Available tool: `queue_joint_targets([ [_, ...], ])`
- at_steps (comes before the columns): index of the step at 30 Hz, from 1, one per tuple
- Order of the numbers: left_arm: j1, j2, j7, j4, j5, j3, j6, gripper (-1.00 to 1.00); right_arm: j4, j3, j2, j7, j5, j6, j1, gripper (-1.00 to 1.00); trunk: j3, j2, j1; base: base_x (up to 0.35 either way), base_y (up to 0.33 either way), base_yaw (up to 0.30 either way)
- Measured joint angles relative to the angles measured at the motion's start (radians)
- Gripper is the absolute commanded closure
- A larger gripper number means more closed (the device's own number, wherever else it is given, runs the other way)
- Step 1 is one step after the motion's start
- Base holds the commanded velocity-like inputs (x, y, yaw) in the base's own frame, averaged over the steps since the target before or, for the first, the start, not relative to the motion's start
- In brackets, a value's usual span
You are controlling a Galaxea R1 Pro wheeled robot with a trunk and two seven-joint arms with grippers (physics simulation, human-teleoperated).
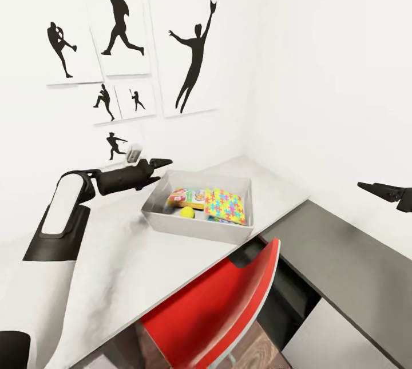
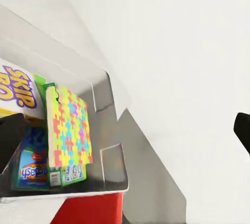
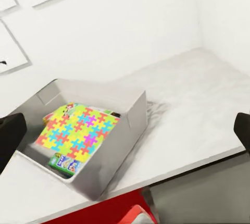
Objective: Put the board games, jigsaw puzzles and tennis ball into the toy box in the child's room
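The grey toy box (image 1: 171, 225) stands on the white table (image 1: 114, 260) near the corner. Inside it lie a colourful jigsaw puzzle (image 1: 226, 206), a board game (image 1: 186, 196) and the yellow tennis ball (image 1: 187, 212). My left gripper (image 1: 161, 162) hovers open just above the box's back left rim, holding nothing. My right gripper (image 1: 375, 188) hangs open and empty, far to the right of the box. The left wrist view shows the jigsaw puzzle (image 2: 70, 130) beside a Skip-Bo box (image 2: 18, 88) and a blue box (image 2: 34, 169). In the right wrist view, the toy box (image 3: 117, 130) holds the jigsaw puzzle (image 3: 78, 133).
A red chair (image 1: 229, 294) is pushed in under the table's front edge, below the box. A dark grey lower surface (image 1: 343, 260) runs along the right wall. Black silhouette posters (image 1: 191, 54) hang on the wall behind the table.
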Motion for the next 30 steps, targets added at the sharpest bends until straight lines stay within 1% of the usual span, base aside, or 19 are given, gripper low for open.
queue_joint_targets([
  [8, 0.002, 0.006, 0.001, -0.004, 0.003, 0.001, 0.0, -1.0, 0.0, 0.0, 0.0, 0.002, 0.0, 0.0, -0.001, -1.0, 0.0, 0.0, 0.0, -0.258, 0.233, 0.268],
  [10, 0.004, 0.01, 0.0, -0.017, 0.004, 0.001, 0.0, -1.0, 0.0, 0.001, 0.0, 0.002, -0.001, 0.0, -0.001, -1.0, 0.0, 0.0, 0.0, -0.116, 0.106, 0.292],
  [11, 0.007, 0.017, -0.001, -0.035, 0.004, 0.001, 0.0, -1.0, 0.0, 0.006, 0.002, 0.002, -0.001, 0.0, -0.001, -1.0, 0.0, 0.0, 0.0, -0.072, 0.066, 0.294],
  [13, 0.014, 0.033, -0.003, -0.056, 0.004, 0.002, 0.0, -1.0, 0.0, 0.021, 0.002, 0.002, -0.001, 0.0, -0.002, -1.0, 0.0, 0.0, 0.0, -0.047, 0.043, 0.295],
  [14, 0.022, 0.05, -0.004, -0.076, 0.005, 0.01, 0.0, -1.0, 0.0, 0.041, 0.003, 0.002, -0.001, 0.0, -0.006, -1.0, 0.0, 0.0, 0.0, -0.03, 0.027, 0.296],
  [15, 0.026, 0.058, -0.005, -0.084, 0.008, 0.019, -0.002, -1.0, 0.0, 0.052, 0.004, 0.002, 0.0, 0.0, -0.009, -1.0, 0.0, 0.0, 0.0, -0.019, 0.017, 0.296],
  [16, 0.035, 0.068, -0.004, -0.096, 0.017, 0.041, -0.002, -1.0, 0.0, 0.072, 0.007, 0.001, -0.001, 0.0, -0.015, -1.0, 0.0, 0.0, 0.0, -0.015, 0.014, 0.297],
  [18, 0.05, 0.075, -0.004, -0.105, 0.03, 0.057, -0.002, -1.0, 0.0, 0.096, 0.01, 0.001, 0.0, 0.0, -0.019, -1.0, 0.0, 0.0, 0.0, -0.01, 0.009, 0.297],
  [19, 0.065, 0.079, -0.003, -0.113, 0.039, 0.069, -0.002, -1.0, 0.0, 0.117, 0.012, 0.002, 0.0, 0.0, -0.023, -1.0, 0.0, 0.0, 0.0, -0.006, 0.006, 0.297],
  [23, 0.091, 0.081, 0.001, -0.126, 0.047, 0.079, -0.003, -1.0, 0.0, 0.146, 0.016, 0.002, 0.0, 0.0, -0.028, -1.0, 0.0, 0.0, -0.001, -0.003, 0.003, 0.297],
  [26, 0.096, 0.077, 0.002, -0.13, 0.046, 0.078, -0.003, -1.0, 0.0, 0.154, 0.022, 0.001, 0.0, 0.0, -0.03, -1.0, 0.0, 0.0, -0.001, -0.001, 0.001, 0.297],
  [29, 0.098, 0.075, 0.003, -0.131, 0.045, 0.078, -0.003, -1.0, 0.0, 0.158, 0.036, -0.001, 0.0, 0.0, -0.038, -1.0, 0.0, 0.0, -0.001, 0.0, 0.0, 0.292],
  [30, 0.101, 0.074, 0.003, -0.132, 0.044, 0.078, -0.003, -1.0, 0.0, 0.159, 0.045, -0.004, 0.0, 0.0, -0.044, -1.0, 0.0, 0.0, -0.001, 0.0, 0.0, 0.277],
])
